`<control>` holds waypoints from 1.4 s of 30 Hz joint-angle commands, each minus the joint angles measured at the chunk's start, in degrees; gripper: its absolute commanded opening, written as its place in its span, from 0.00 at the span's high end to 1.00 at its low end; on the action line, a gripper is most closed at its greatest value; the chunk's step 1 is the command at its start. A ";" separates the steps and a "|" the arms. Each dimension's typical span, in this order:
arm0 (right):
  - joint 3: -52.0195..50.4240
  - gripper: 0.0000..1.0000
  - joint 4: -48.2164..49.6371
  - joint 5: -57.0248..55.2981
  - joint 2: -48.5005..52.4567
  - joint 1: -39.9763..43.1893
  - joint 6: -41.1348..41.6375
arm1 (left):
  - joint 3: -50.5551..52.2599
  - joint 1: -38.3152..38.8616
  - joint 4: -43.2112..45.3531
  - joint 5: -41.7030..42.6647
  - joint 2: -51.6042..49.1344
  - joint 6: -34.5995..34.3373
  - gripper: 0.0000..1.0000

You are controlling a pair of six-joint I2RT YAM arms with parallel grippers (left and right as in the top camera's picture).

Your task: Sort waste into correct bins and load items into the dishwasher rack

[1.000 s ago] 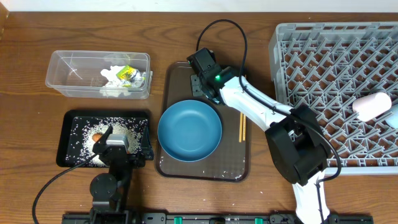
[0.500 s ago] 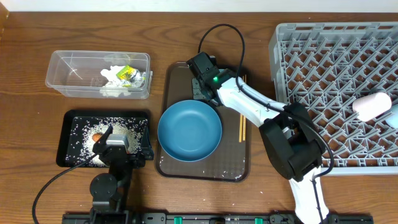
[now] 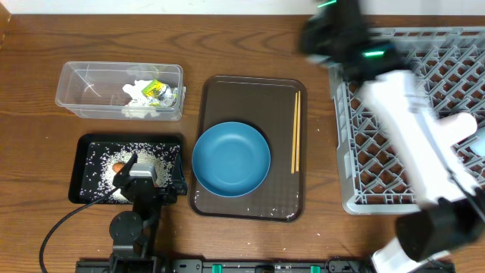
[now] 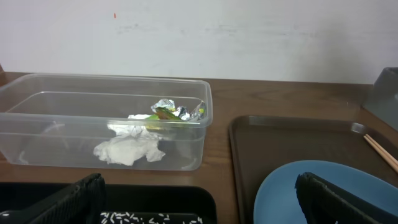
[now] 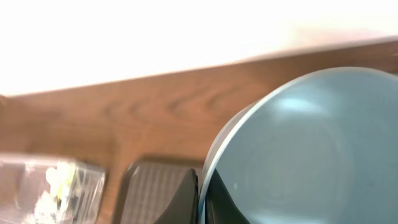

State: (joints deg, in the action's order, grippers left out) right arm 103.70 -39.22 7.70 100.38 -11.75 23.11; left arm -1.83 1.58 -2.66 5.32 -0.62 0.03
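Observation:
My right gripper (image 5: 200, 193) is shut on the rim of the small light-blue cup (image 5: 292, 143), one finger inside and one outside. From overhead, that arm is a blur above the far-left corner of the grey dishwasher rack (image 3: 379, 114), its gripper (image 3: 327, 34) raised. The blue dish (image 3: 230, 159) and the wooden chopsticks (image 3: 295, 130) lie on the brown serving tray (image 3: 250, 98). My left gripper (image 4: 199, 186) stands open over the black tray (image 3: 83, 163), which holds rice and the carrot (image 3: 119, 167). The clear tub (image 4: 37, 124) holds tissue (image 4: 127, 149) and a wrapper (image 4: 171, 112).
A pale pink cup (image 3: 453, 127) lies in the rack on its right side. The rack's wall stands up at the table's right. Bare wooden table lies between the tub, the black tray and the brown tray.
My right gripper has shut on the cup at the brown tray's far end. It has lifted the cup and swung it right, toward the rack. The left arm has stayed put.

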 commanded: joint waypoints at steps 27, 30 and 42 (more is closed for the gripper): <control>-0.46 0.99 5.44 78.05 25.90 50.99 -11.37 | 1.60 -0.33 -0.87 -0.22 0.33 0.37 0.01; -0.46 0.99 5.31 78.07 25.90 52.37 -11.37 | 1.60 -0.33 -0.87 -0.22 0.33 0.37 0.01; -0.48 0.99 6.23 80.67 25.92 51.89 -11.41 | 1.60 -0.33 -0.90 -0.22 0.33 0.37 0.01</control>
State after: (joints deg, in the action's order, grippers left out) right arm 103.02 -33.54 84.42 126.72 41.23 12.73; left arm -1.83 1.58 -2.66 5.34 -0.62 0.03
